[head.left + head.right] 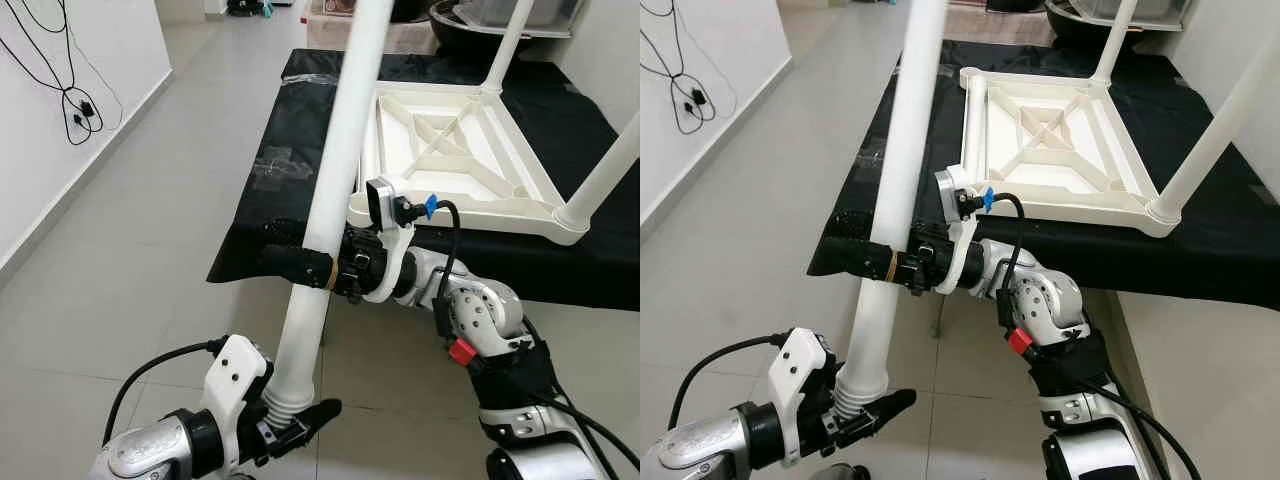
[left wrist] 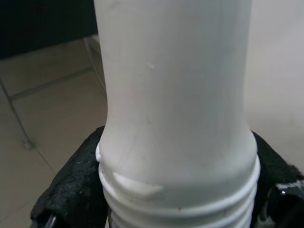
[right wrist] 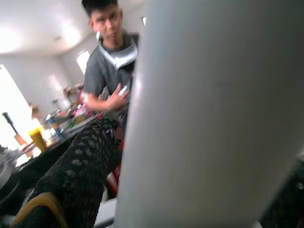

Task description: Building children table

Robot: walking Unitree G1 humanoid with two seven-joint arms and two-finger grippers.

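Gripping white table leg (image 1: 345,150), both pincers clamped, left pincer (image 1: 290,425) at threaded end, right pincer (image 1: 300,265) mid-shaft, right wrist view catches person (image 3: 107,71)

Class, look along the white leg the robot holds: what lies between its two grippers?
Only a bare stretch of the white table leg lies between the left gripper and right gripper, seen in both eye views.

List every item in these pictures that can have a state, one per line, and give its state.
Loose table leg: held upright and tilted, threaded end down.
Left pincer: shut on the leg's threaded end.
Right pincer: shut on the leg's middle.
Tabletop: upside down on the black-covered table.
Fitted legs: two fitted, pointing up.
Person: facing the right wrist camera.
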